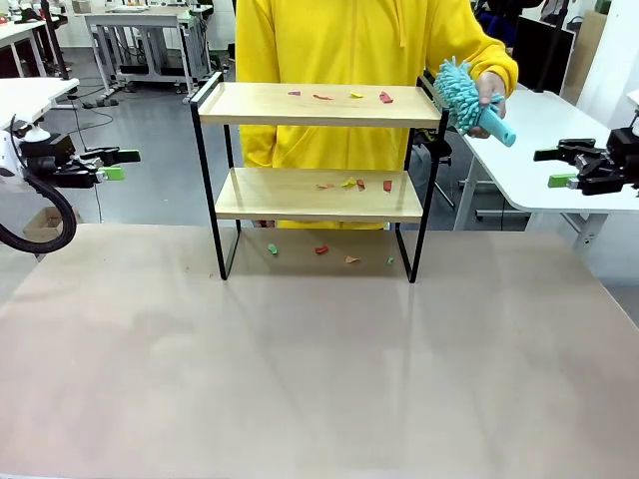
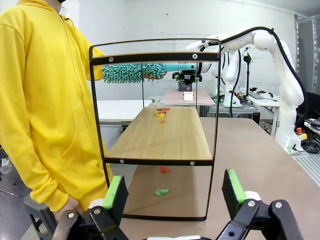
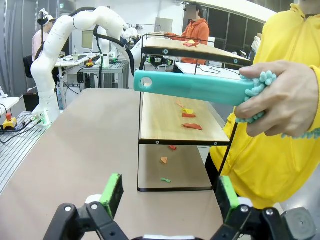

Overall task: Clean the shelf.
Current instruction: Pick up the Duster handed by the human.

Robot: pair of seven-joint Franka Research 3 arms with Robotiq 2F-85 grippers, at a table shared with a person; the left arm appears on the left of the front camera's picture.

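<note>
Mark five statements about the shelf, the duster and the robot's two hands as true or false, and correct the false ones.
1. Coloured scraps lie on both boards of the shelf. True.
2. The teal duster lies on the top board. False: the person's hand holds it in the air, beside the shelf's upper end on the robot's right.
3. The right hand is shut on the duster's handle. False: it is open and apart from the duster.
4. The left hand is open and holds nothing. True.
5. Further scraps lie on the table under the shelf. True.
</note>
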